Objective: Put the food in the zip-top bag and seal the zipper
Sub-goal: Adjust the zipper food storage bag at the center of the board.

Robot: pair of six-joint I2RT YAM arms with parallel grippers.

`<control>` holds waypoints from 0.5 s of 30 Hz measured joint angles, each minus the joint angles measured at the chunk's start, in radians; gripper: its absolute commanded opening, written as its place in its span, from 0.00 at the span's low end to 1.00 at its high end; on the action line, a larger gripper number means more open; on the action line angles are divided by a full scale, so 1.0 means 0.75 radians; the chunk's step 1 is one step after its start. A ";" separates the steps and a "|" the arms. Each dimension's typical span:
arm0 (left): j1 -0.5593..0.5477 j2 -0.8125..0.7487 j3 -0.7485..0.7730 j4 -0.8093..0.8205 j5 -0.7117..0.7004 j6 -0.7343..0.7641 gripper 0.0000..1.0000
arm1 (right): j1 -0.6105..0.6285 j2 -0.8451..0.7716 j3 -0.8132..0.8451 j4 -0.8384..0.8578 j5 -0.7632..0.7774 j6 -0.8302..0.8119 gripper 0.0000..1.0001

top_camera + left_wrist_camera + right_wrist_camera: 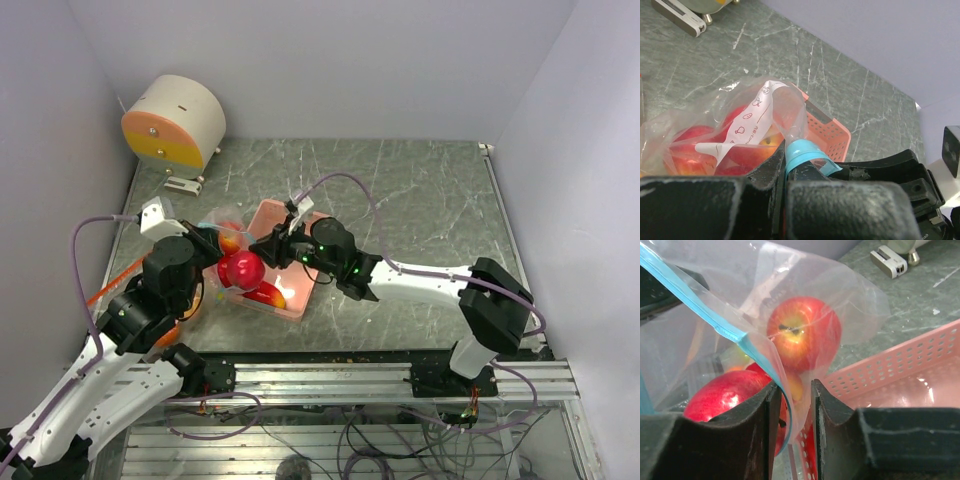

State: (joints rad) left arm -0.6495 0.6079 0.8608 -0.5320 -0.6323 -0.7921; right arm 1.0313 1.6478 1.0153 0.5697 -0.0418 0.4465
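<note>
Top view: the grey marbled counter [420, 190] carries a pink slatted basket [300, 290] near its centre. The zip-top bag [690, 117] lies against the basket's 9 o'clock side, and both arms meet over it. A cream-and-orange round device [172, 122] stands at the counter's 11 o'clock corner, well apart from them.

Left end effector [786, 167]: the jaws are pressed together on the zipper [802, 151], and a curl of the teal strip sticks out just above the fingertips. The clear film runs away from the pinch toward 10 o'clock.

Right end effector [792, 390]: the jaws stand a narrow gap apart, not clamped. The bag's film and a length of the teal strip hang down into that gap, and the strip lies against the inner face of the 9 o'clock finger [767, 430].

Food: red apples show through the film. In the right wrist view a red-and-yellow apple [802, 332] sits at 12 o'clock, stem toward the camera. A deep red apple [725, 392] sits at 8 o'clock, just behind the finger. From above, a red-and-orange fruit [265, 293] lies at the basket's 7 o'clock side. I cannot tell whether it is inside the bag.

Writing: a white label strip [752, 117] inside the bag carries small pink pictograms and a line of lettering. The print is too small and too curved to read. No brand is legible anywhere.

The bag's mouth is not sealed.
</note>
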 measured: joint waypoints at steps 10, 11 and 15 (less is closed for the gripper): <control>0.000 -0.020 0.000 -0.015 -0.047 0.019 0.07 | -0.002 0.004 -0.051 -0.061 -0.015 0.019 0.00; 0.000 -0.019 0.001 -0.016 -0.050 0.022 0.07 | -0.003 0.006 -0.032 -0.096 -0.018 0.020 0.00; 0.000 -0.008 0.024 -0.062 -0.105 0.043 0.07 | -0.003 0.015 0.168 -0.367 0.001 -0.009 0.00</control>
State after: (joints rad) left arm -0.6495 0.6018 0.8791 -0.5781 -0.7109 -0.7597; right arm 1.0290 1.6588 1.1412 0.2943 -0.0410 0.4397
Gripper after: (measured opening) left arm 0.075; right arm 0.010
